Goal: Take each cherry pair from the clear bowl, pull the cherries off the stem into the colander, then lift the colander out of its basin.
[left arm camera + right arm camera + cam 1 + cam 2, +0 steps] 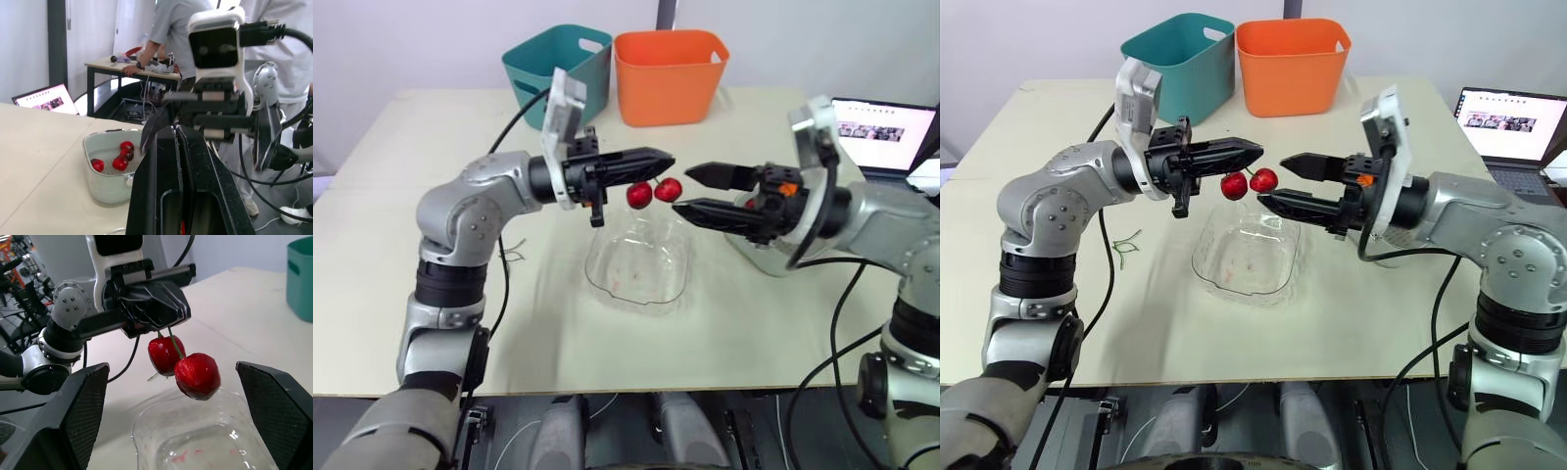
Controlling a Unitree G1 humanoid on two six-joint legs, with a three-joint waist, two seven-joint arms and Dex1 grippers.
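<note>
Left gripper [661,158]: reaching in from the left over the bowl, with its jaws pinching shut on the stem.
Stem [172,340]: running up from the two fruits into the closed tips of the left gripper.
Cherry pair [180,363]: hanging just below the left gripper's tips, both fruits red and glossy, touching one another and dangling in the air over the bowl, between the two grippers.
Right gripper [685,190]: pointing in from the right toward the fruit, with its jaws standing wide apart and holding nothing. In the head views one finger is sitting above the other. In the right wrist view its fingers [83,411] are flanking the pair with clear gaps on both sides, touching neither fruit.
Bowl [636,264]: clear, resting on the table directly under the hanging pair and showing a few reddish smears on its floor.
Colander [105,152]: sitting inside its basin on the right part of the table, behind and under the right gripper.
Basin [105,188]: pale, resting on the table and wrapping around the colander.
Loose cherries [120,163]: about four lying in the colander, close together.
Bare stems [1126,245]: lying on the table left of the bowl, green and thin.
Table [411,245]: pale and carrying everything above.
Teal bin [558,64]: standing at the far edge, just beside the orange bin [668,73].
Laptop [886,132]: sitting open at the far right with its screen glowing.
Person [171,29]: leaning over another table in the background of the left wrist view.
</note>
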